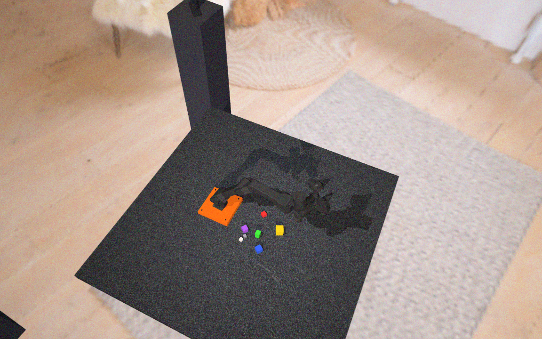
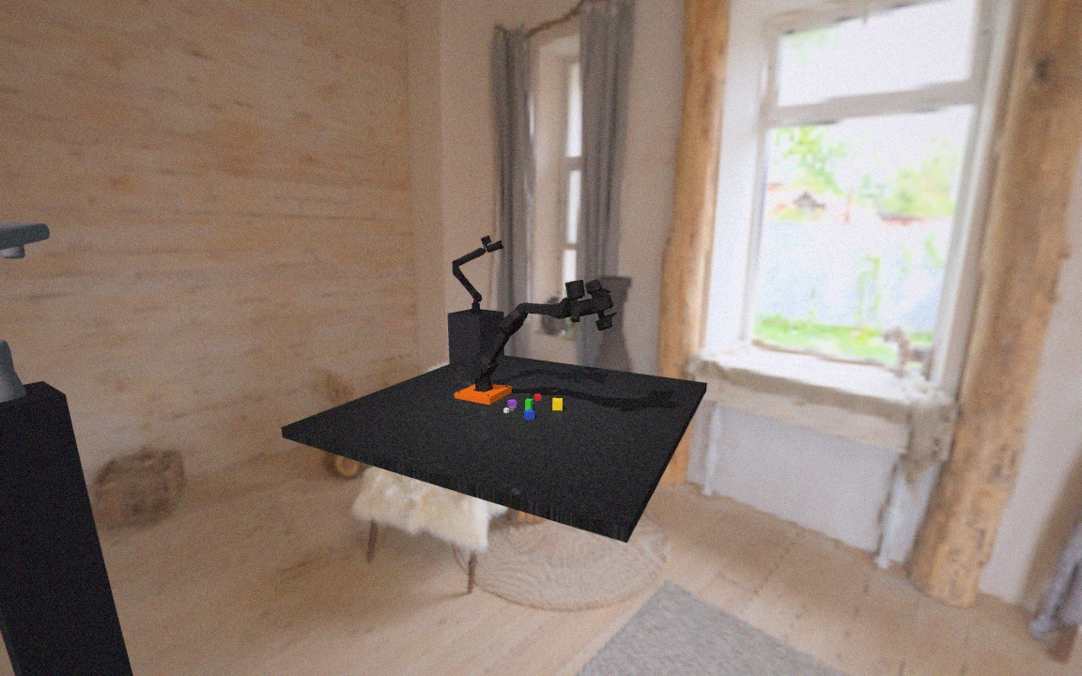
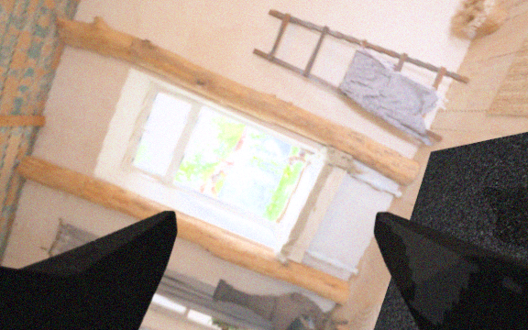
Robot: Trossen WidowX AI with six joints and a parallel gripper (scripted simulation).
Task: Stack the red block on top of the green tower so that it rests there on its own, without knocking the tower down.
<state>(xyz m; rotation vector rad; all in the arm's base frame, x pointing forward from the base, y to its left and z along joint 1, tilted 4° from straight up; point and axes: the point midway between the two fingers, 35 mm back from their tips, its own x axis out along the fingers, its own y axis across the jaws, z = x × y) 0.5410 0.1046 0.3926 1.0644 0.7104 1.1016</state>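
Observation:
The red block (image 1: 263, 213) (image 2: 537, 396) lies on the dark table between the arm and the green tower. The green tower (image 1: 258, 234) (image 2: 529, 405) stands upright among the other blocks, with nothing visible on top. How many blocks form it is too small to tell. My gripper (image 3: 276, 222) is open and empty, its two dark fingers wide apart in the wrist view. The top and exterior views show it raised high above the table, well away from both the red block and the tower. Neither block shows in the wrist view.
A yellow block (image 1: 279, 230) (image 2: 557, 404), a blue block (image 1: 259, 249) (image 2: 529, 414) and a purple block (image 1: 244, 229) (image 2: 511, 404) lie around the tower. A small white block (image 1: 241, 239) and a small grey block (image 1: 244, 236) lie beside the purple one. The arm stands on an orange base (image 1: 214, 216) (image 2: 487, 398).

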